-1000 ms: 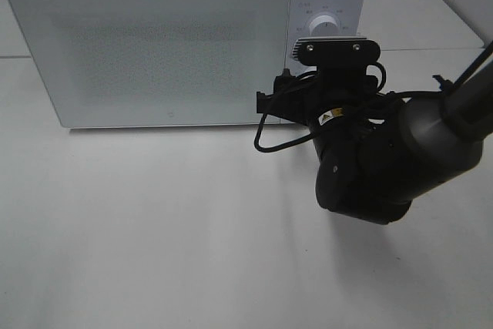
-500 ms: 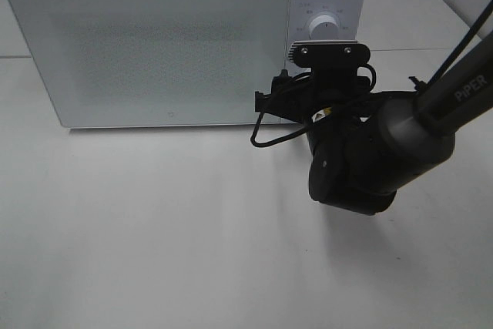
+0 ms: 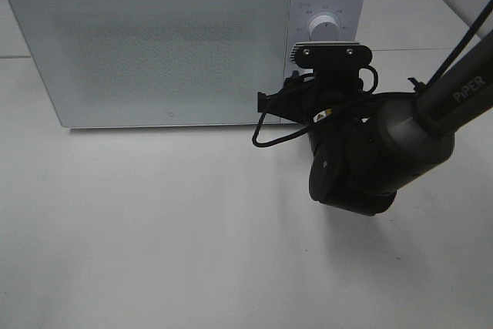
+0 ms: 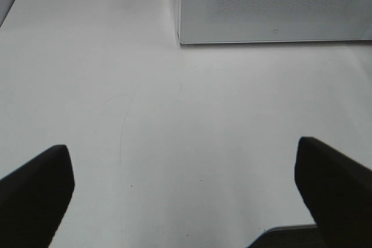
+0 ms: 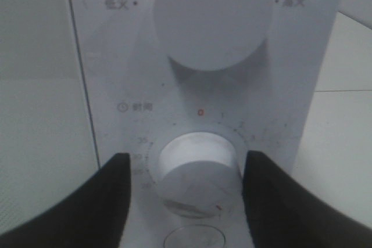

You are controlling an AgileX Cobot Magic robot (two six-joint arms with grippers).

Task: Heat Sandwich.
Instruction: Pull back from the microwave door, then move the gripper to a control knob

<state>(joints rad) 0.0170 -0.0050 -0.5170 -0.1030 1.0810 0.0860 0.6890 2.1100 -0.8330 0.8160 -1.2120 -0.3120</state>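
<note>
The sandwich is out of view. The white microwave [image 3: 154, 44] stands at the back of the table with its door closed. My right gripper [image 5: 186, 164] is at the control panel, one black finger [image 5: 110, 196] on each side of the lower timer knob [image 5: 195, 169]. The jaws are open, close to the knob, and a strip of panel still shows beside one finger. The exterior view hides these fingers behind the right arm's wrist [image 3: 350, 159]. My left gripper [image 4: 183, 146] hangs wide open over bare table, with nothing between its fingers.
A larger power knob [image 5: 212, 15] sits above the timer knob, and a round button [image 5: 195, 239] lies below it. The microwave's front lower corner [image 4: 180, 39] shows in the left wrist view. White table [image 3: 154, 229] spreads in front of the microwave.
The right arm has shifted a little left and closer to the microwave's control panel, then held still. The microwave door stays closed.
</note>
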